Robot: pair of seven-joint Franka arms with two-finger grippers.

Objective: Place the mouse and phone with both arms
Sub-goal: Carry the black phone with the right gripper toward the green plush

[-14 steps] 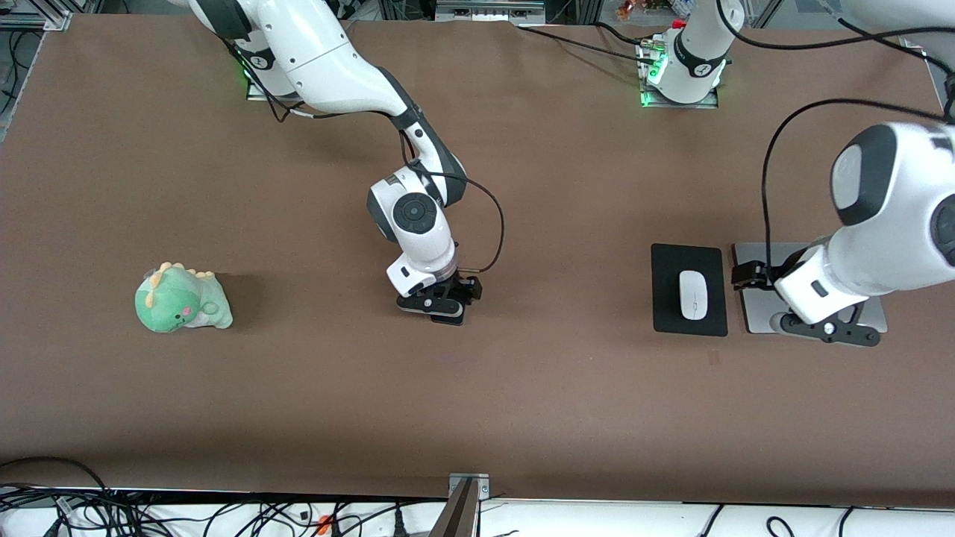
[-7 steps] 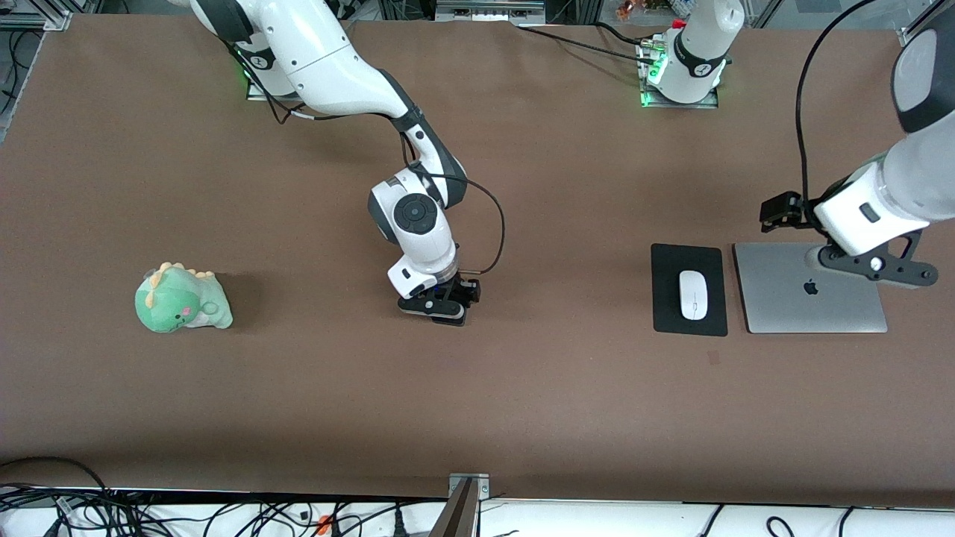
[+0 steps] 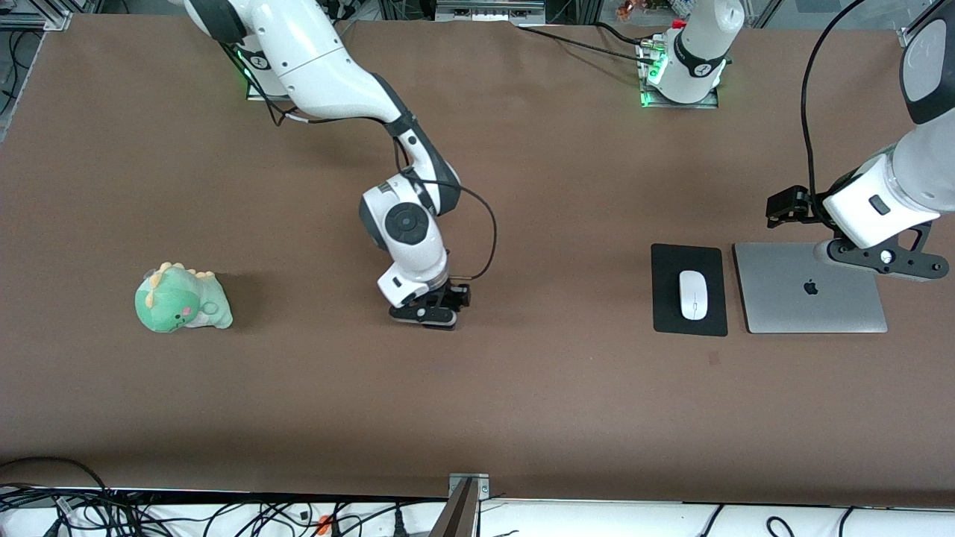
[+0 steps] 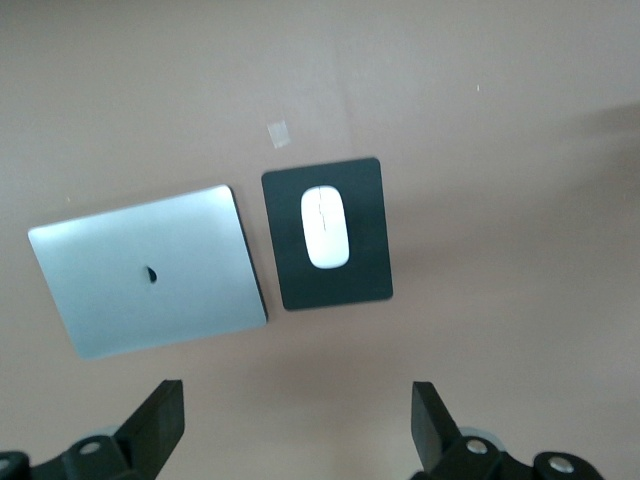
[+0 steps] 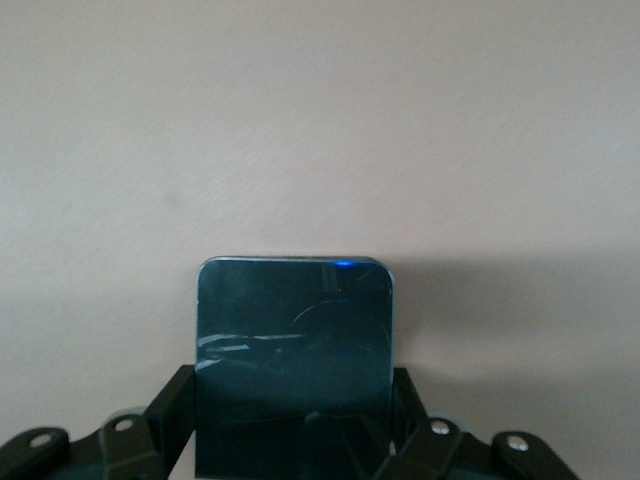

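The white mouse (image 3: 692,294) lies on a black mouse pad (image 3: 669,262) toward the left arm's end of the table; it also shows in the left wrist view (image 4: 325,227). My left gripper (image 3: 884,262) is open and empty, up in the air over the silver laptop's edge; its fingers (image 4: 160,420) stand wide apart. My right gripper (image 3: 424,313) is low at the table's middle, shut on the black phone (image 5: 293,350), which sticks out between its fingers. The phone is hidden under the gripper in the front view.
A closed silver laptop (image 3: 809,302) lies beside the mouse pad, also in the left wrist view (image 4: 150,270). A green dinosaur plush (image 3: 181,298) sits toward the right arm's end. Cables hang along the table's near edge.
My left gripper has risen higher over the laptop and pulled back toward its base. My right gripper, with the phone, has shifted slightly toward the right arm's end.
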